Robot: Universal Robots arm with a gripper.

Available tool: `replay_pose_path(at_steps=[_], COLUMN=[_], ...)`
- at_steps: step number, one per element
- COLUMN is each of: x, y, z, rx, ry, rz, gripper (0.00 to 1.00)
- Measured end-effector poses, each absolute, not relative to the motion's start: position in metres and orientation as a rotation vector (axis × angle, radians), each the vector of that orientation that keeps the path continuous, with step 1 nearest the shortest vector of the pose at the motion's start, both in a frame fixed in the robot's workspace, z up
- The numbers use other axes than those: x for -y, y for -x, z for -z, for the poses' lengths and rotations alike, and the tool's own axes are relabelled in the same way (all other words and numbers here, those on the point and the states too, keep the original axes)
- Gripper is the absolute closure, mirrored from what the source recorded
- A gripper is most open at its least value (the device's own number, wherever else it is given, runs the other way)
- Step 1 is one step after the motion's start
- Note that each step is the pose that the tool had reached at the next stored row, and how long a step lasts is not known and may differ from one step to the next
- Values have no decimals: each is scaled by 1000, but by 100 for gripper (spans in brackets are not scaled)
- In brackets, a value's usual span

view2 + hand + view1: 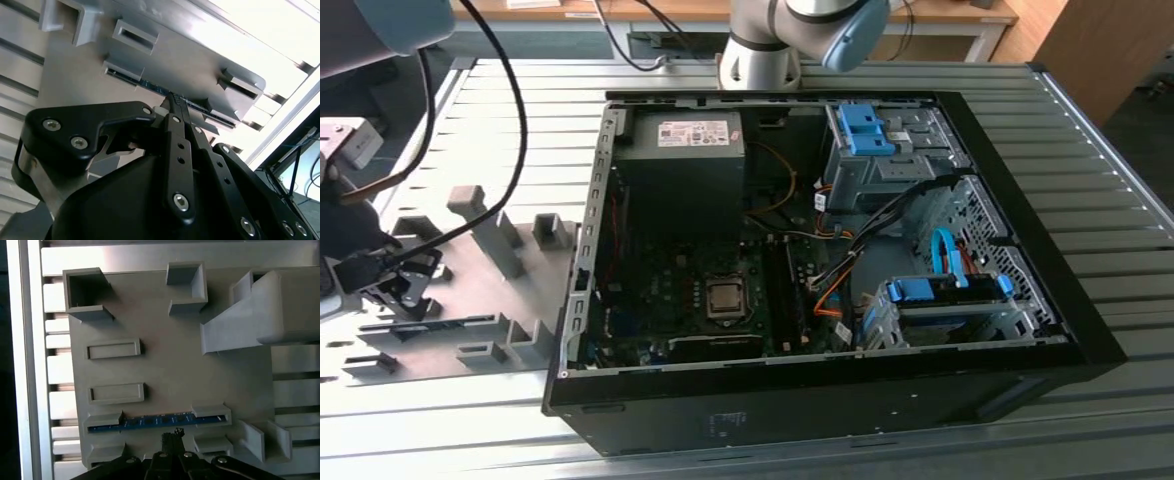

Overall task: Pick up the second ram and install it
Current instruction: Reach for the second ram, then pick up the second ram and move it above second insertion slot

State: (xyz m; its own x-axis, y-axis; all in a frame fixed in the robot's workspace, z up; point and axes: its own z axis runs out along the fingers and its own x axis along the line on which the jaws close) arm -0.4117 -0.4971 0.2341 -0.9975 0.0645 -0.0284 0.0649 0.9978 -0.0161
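Observation:
The second ram (157, 421) stands on edge in two grey slot blocks of the fixture plate (165, 375), showing as a thin blue strip. It also shows as a dark blue edge (150, 86) in the second wrist view. My gripper (172, 433) hovers just above the middle of that strip, its black fingertips pressed together with nothing between them. In the second wrist view the gripper (173, 98) tapers to a point right beside the board's edge. In the exterior view the gripper (400, 285) hangs over the fixture plate (467, 300) at that view's left.
An open computer case (1047, 300) lies to the exterior view's right of the fixture, with its motherboard (707, 290), cables and blue drive bays (947, 292) exposed. Tall grey fixture blocks (260, 310) rise beside the board. The arm's base (761, 50) stands behind the case.

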Motion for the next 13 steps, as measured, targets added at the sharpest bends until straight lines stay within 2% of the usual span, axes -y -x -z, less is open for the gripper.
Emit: replay_pose_path(at_steps=[13], x=[496], y=[413], z=[-232], rx=[-3112], ry=[-101], rz=[27], gripper=[90])
